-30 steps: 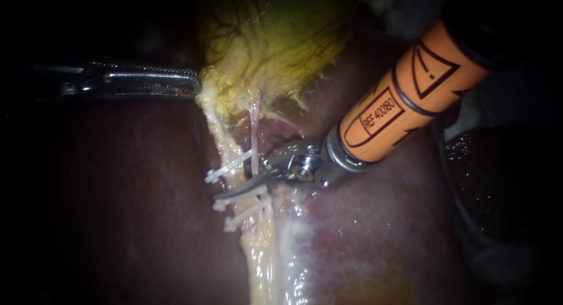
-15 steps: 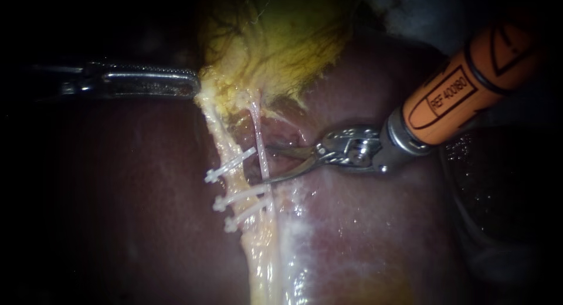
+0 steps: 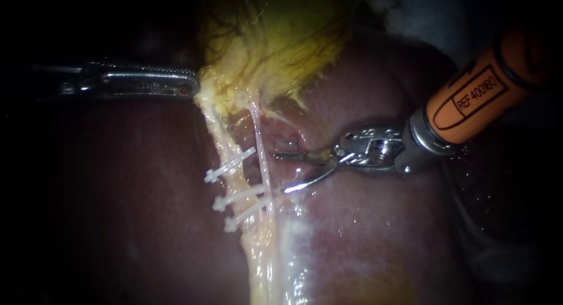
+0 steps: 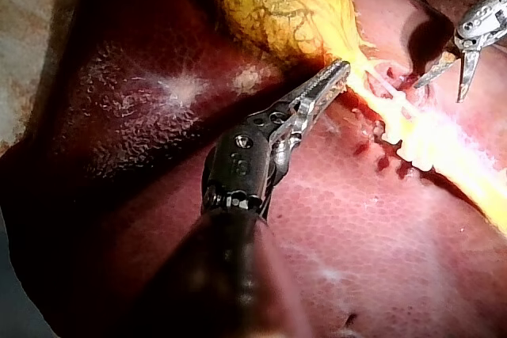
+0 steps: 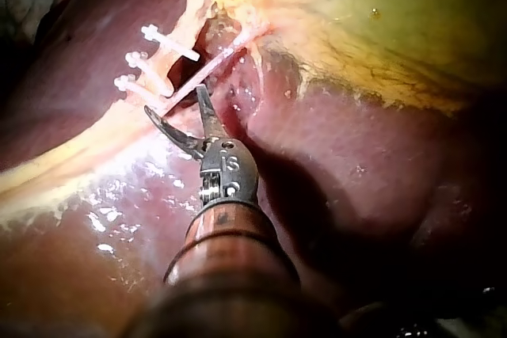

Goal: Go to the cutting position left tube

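Two tubes run down from the yellow gallbladder point(image 3: 275, 41). The left tube point(image 3: 226, 142) is a thick yellowish strand crossed by three white clips point(image 3: 231, 164). A thin pale tube point(image 3: 259, 135) lies just right of it. My right instrument point(image 3: 281, 172), on an orange shaft, has two thin blades standing open just right of the thin tube, with nothing between them. The right wrist view shows those blades point(image 5: 174, 104) near the clips point(image 5: 169, 43). My left instrument point(image 3: 190, 87) is shut on the gallbladder's lower edge, as the left wrist view point(image 4: 333, 77) also shows.
Dark red liver point(image 3: 363, 234) lies under and around everything, wet and shiny below the clips. The left wrist view shows my right instrument point(image 4: 440, 91) beyond the tubes. The surroundings are dark.
My right instrument has drawn back to the right. Its open blades, which reached across the tubes between the clips, now stand clear of them. The left instrument has held still.
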You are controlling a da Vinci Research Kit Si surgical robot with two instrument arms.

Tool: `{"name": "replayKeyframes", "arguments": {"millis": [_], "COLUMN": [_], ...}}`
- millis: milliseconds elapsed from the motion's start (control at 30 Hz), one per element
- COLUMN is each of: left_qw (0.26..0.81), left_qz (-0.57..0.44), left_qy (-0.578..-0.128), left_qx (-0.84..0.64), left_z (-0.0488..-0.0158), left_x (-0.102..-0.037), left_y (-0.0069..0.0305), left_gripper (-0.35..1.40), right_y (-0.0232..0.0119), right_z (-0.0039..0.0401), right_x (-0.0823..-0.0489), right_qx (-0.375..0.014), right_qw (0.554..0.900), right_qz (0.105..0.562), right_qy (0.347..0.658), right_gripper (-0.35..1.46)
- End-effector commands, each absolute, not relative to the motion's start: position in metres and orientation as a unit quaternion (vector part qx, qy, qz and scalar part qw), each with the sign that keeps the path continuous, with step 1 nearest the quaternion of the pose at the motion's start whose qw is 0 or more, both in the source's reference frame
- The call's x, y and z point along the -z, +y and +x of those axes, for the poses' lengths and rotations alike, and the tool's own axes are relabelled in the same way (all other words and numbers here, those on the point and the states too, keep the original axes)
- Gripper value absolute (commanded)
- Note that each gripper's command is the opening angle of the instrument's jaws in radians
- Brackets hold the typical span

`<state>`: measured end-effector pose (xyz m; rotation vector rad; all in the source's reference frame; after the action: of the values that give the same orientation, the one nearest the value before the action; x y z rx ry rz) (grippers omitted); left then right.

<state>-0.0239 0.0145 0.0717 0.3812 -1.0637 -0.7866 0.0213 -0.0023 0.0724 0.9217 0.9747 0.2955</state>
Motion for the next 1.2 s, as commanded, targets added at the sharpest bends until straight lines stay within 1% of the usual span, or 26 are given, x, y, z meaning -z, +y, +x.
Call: {"name": "replayKeyframes", "arguments": {"millis": [33, 167, 367, 667, 833, 1000, 1200], "left_qw": [0.772, 0.772, 0.772, 0.772, 0.772, 0.772, 0.772], "left_qz": [0.176, 0.176, 0.176, 0.175, 0.175, 0.175, 0.175], "left_qy": [-0.491, -0.491, -0.491, -0.491, -0.491, -0.491, -0.491], "left_qx": [0.363, 0.363, 0.363, 0.363, 0.363, 0.363, 0.363], "left_z": [-0.0239, -0.0239, -0.0239, -0.0240, -0.0240, -0.0240, -0.0241], "left_x": [-0.0717, -0.0717, -0.0717, -0.0718, -0.0718, -0.0718, -0.0718], "left_y": [0.0145, 0.0145, 0.0145, 0.0144, 0.0144, 0.0144, 0.0144], "left_gripper": [-0.35, -0.35, -0.35, -0.35, -0.35, -0.35, -0.35], "right_y": [-0.0024, -0.0026, -0.0032, -0.0042, -0.0041, -0.0036, -0.0032], "right_z": [0.0216, 0.0227, 0.0241, 0.0249, 0.0252, 0.0260, 0.0275], "right_x": [-0.0725, -0.0723, -0.0730, -0.0757, -0.0774, -0.0781, -0.0784], "right_qx": [-0.132, -0.116, -0.098, -0.102, -0.104, -0.100, -0.095], "right_qw": [0.771, 0.765, 0.764, 0.767, 0.767, 0.763, 0.749], "right_qz": [0.428, 0.438, 0.436, 0.438, 0.441, 0.446, 0.466], "right_qy": [0.452, 0.458, 0.464, 0.458, 0.454, 0.457, 0.462], "right_gripper": [1.25, 1.25, 1.25, 1.25, 1.25, 1.25, 1.25]}}
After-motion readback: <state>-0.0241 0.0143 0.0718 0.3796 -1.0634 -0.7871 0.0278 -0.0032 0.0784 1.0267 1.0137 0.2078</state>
